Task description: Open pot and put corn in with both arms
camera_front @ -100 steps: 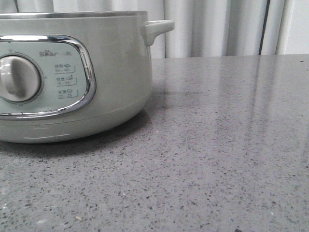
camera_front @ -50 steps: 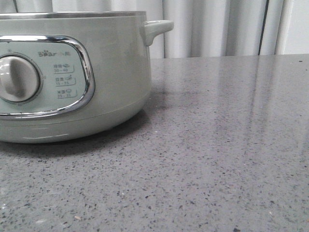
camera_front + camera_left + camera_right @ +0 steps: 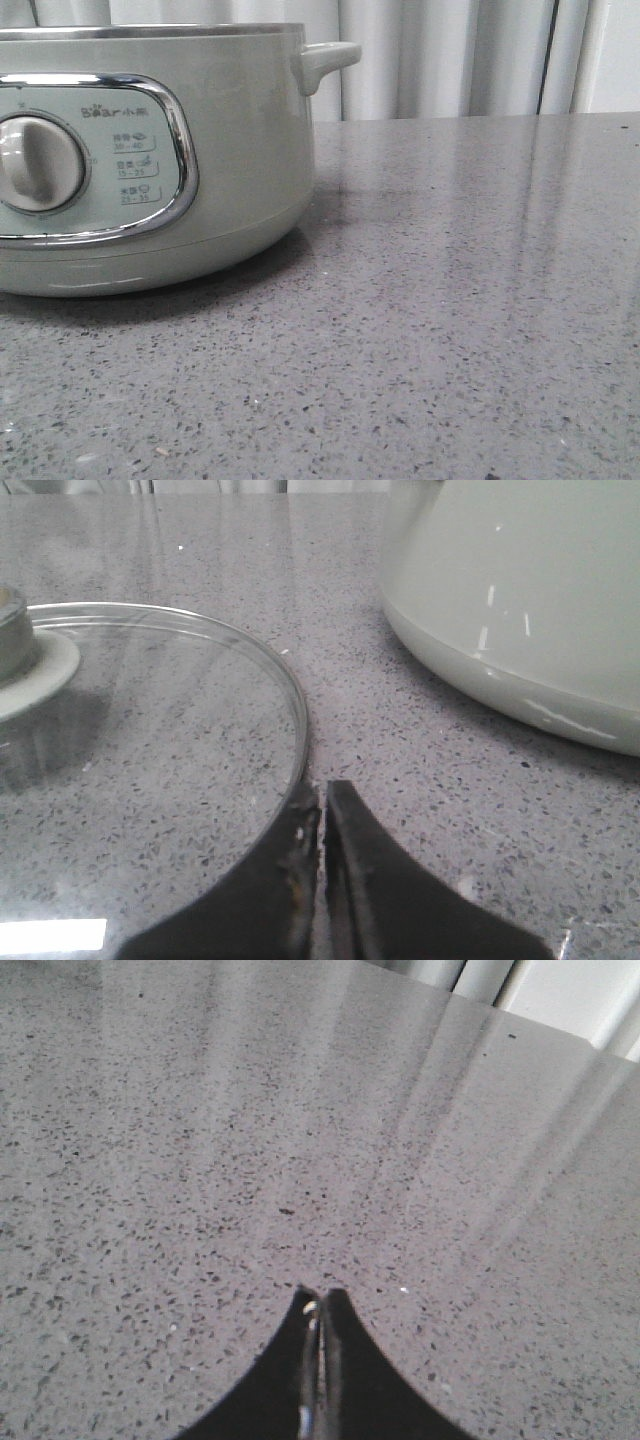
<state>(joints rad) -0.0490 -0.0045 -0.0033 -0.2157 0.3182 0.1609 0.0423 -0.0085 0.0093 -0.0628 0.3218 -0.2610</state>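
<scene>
With the glass lid [image 3: 150,740] off beside the pot [image 3: 150,160], both the left gripper [image 3: 325,800] and right gripper [image 3: 318,1305] were pressed closed and empty, and no corn was visible.

Soft, even light, fairly bright. Pale streaks of glare run down shiny tabletop [image 3: 480,300]. Dark shadow sits under pot [image 3: 240,150] on tabletop. Small white glints on pot side in left wrist view. Bright white patch on glass lid [image 3: 150,780]. Close black end effector tips look blurry.
</scene>
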